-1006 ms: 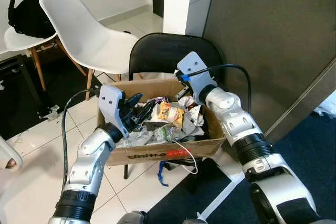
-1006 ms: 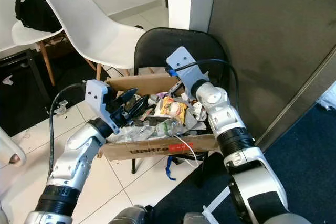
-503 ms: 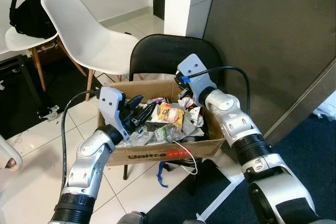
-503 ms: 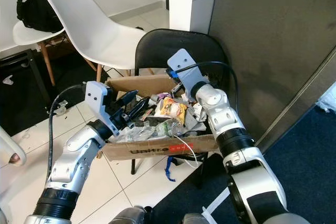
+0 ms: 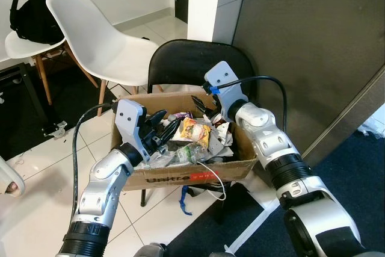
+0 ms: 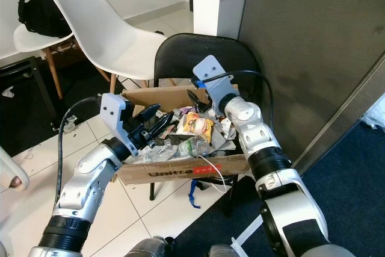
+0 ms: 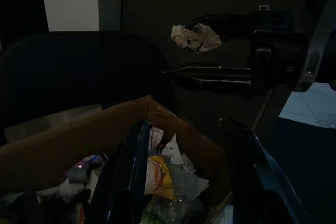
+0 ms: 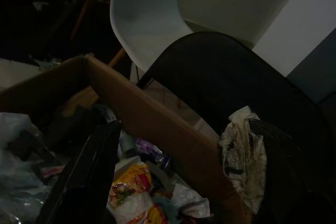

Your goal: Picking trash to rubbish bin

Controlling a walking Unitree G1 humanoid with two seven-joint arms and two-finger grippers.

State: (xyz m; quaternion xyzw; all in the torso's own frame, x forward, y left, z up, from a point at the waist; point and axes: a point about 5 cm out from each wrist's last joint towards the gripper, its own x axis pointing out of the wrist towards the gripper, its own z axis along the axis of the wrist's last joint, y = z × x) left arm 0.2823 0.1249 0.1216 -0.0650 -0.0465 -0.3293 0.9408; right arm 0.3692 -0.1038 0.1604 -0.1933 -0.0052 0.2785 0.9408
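Now I hold my grippers over the cardboard box (image 5: 180, 176) full of trash.

From my head, the box sits on a black chair (image 5: 192, 58); my left gripper (image 5: 161, 129) hangs spread wide over it.
My left wrist shows my right gripper (image 7: 181, 51) open, a crumpled paper wad (image 7: 195, 37) stuck on one finger.
My right wrist shows the wad (image 8: 242, 156) above the box's back edge. It looks light and soft, so I think pinching its middle works best.
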